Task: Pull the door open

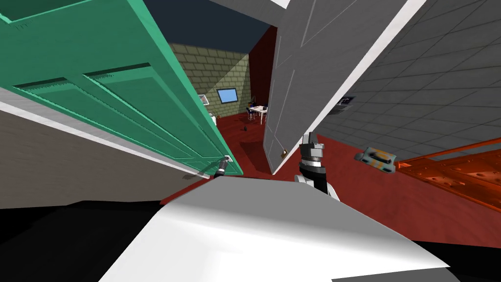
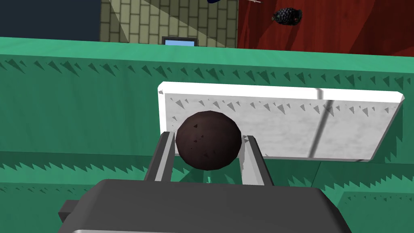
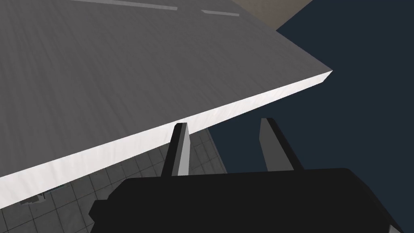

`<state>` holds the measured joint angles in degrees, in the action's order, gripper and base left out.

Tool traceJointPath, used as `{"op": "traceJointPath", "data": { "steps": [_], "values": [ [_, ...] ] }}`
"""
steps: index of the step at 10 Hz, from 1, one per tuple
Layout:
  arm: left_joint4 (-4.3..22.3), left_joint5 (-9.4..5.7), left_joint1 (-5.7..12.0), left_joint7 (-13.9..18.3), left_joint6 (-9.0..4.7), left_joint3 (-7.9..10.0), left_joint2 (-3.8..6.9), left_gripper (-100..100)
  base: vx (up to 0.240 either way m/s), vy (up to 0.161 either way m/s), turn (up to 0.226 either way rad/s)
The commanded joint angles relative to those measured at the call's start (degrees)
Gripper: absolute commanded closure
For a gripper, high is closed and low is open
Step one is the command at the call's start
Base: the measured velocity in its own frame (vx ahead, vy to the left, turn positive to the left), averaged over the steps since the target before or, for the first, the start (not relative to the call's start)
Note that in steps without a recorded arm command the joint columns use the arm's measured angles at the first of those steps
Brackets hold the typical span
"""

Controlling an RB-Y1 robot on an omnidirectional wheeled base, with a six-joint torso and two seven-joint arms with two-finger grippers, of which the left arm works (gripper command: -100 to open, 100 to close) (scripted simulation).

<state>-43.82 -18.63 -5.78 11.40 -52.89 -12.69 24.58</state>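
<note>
At left the green door (image 1: 98, 88) stands ajar, its dark knob (image 2: 208, 141) pinched in the left gripper (image 2: 208, 136); the pull seems in hand, next needing a steady draw nearer.

Left pincer (image 2: 208, 137): thin grey blades, dark box; right pincer (image 3: 224, 123) alike.

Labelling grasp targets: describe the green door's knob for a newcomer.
Start at the big green door on the left. Its white plate carries a round, dark brown knob, held by the left hand. The grey door has a brass-coloured knob.
</note>
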Motion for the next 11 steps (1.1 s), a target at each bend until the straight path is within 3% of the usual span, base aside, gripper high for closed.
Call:
{"op": "traceJointPath", "data": {
  "steps": [1,3,4,5,11],
  "values": [
    [0.5,0.39,-0.66,1.3,-1.78,-1.4,0.79,100,-0.215,0.069,-0.108],
    [0.1,0.68,-1.82,2.6,-3.22,-2.71,2.02,100,-0.214,0.039,-0.105],
    [0.1,0.53,-1.57,2.0,-2.41,-2.14,1.7,100,-0.091,0.009,-0.011],
    [0.4,0.57,-2.9,2.8,-4.4,-3.38,2.7,100,-0.147,0.042,-0.153],
    [0.5,0.53,-6.57,5.2,-10.58,-6.94,5.92,100,-0.174,0.059,-0.113]
  ]
}}
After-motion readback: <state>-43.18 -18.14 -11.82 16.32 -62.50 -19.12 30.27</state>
